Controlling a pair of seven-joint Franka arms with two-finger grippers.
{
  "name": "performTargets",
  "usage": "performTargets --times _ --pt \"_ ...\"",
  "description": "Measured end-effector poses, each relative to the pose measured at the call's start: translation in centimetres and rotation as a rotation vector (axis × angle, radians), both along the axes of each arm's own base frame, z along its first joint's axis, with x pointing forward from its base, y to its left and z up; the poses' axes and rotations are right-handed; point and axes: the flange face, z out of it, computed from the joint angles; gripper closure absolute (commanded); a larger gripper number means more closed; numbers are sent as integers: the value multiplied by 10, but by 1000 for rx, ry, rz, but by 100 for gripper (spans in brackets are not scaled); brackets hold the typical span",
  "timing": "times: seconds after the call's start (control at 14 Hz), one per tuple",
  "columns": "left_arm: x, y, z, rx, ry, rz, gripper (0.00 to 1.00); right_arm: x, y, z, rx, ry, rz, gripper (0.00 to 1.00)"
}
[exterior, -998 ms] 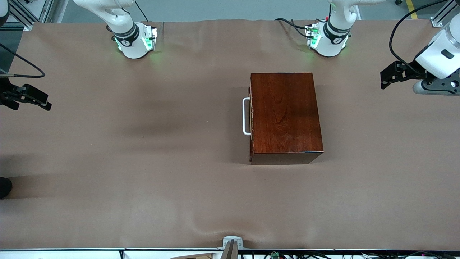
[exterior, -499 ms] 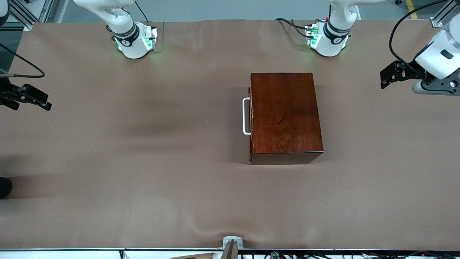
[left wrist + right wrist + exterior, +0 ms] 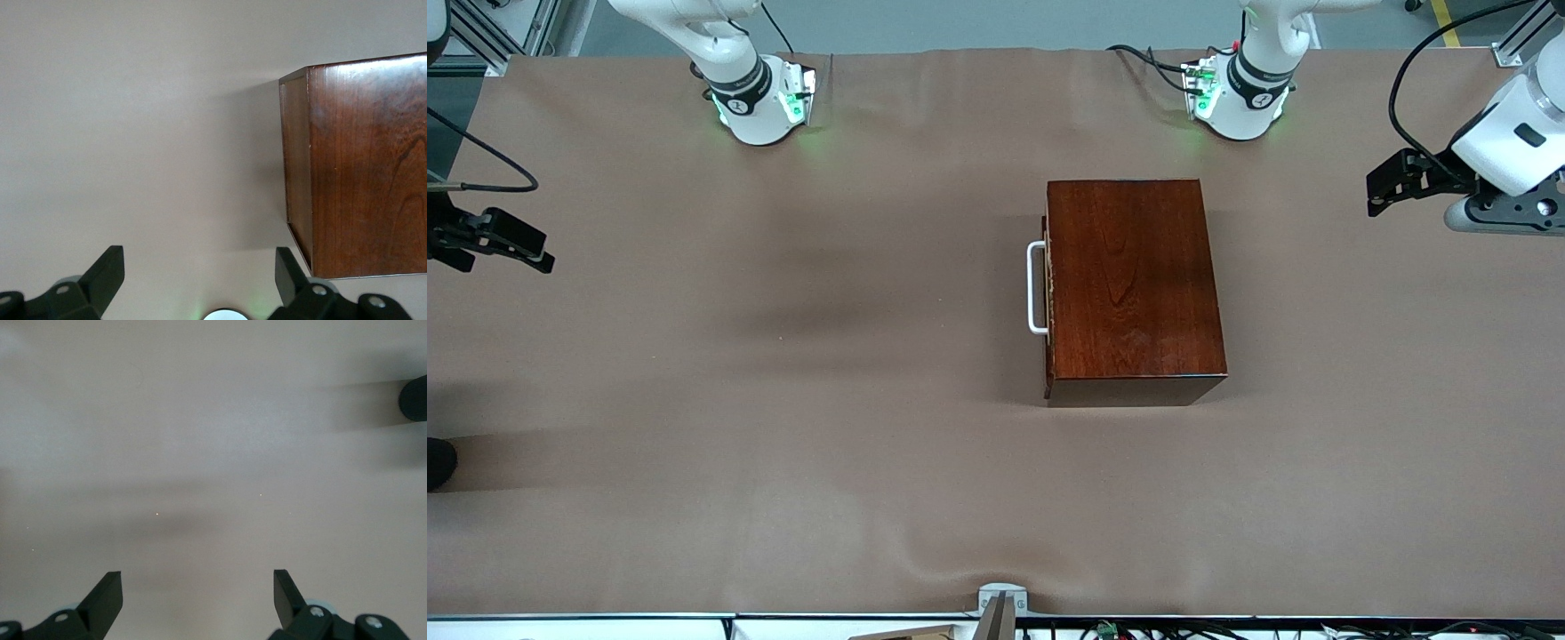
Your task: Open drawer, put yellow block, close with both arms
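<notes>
Nothing looks started: the drawer sits shut in the wooden box mid-table, no yellow block is visible, and the left gripper and right gripper hover spread and empty over opposite table ends.

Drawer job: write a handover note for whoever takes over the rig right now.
Left hand: open, empty, in the air at the left arm's end of the table.
Right hand: open, empty, at the right arm's end.
Drawer: shut, its white handle facing the right arm's end; neither hand touches the wooden box.
Yellow block: not visible in any view.
Done: cannot tell; the drawer is shut, and whether the block is inside does not show.
Left: if the block is not inside, open the drawer, put it in, close with both arms.
</notes>
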Motion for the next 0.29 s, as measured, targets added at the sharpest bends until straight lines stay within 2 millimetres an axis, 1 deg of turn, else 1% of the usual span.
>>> performTargets --times 0.29 --pt "0 0 0 0 3 0 0 0 0 0 0 0 0 0"
